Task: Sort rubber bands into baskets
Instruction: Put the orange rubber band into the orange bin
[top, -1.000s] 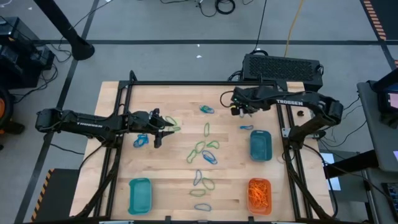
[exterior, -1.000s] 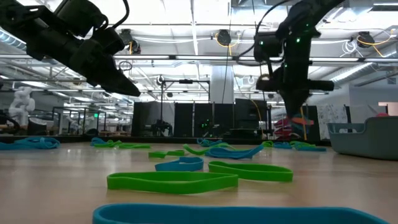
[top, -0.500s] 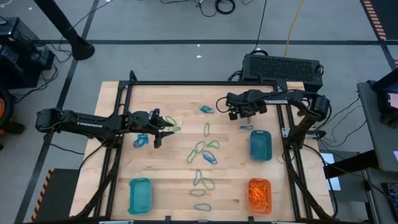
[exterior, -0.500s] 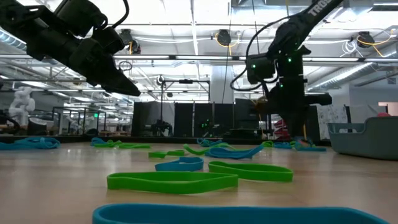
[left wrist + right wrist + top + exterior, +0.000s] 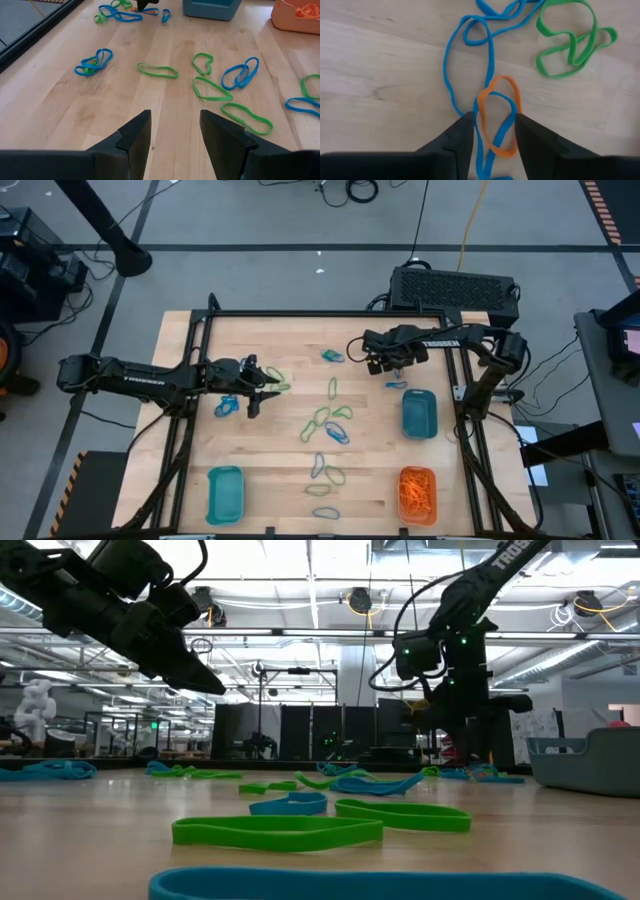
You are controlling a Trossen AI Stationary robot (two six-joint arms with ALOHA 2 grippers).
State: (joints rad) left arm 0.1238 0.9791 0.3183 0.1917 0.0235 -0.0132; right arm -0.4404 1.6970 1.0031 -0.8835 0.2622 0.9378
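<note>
Wood table [image 5: 260, 470]; right end effector [image 5: 490, 131] parted astride orange band [image 5: 497, 117], wrist view only; left end effector [image 5: 175, 132] open.

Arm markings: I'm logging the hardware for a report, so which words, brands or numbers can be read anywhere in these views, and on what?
"TROSSEN": white letters on the right arm, high view.
"TROSSEN": white letters on the left arm, high view, small but legible.
"TROS", cut off by the picture's edge: on the right arm, low view.
No other text is readable.
</note>
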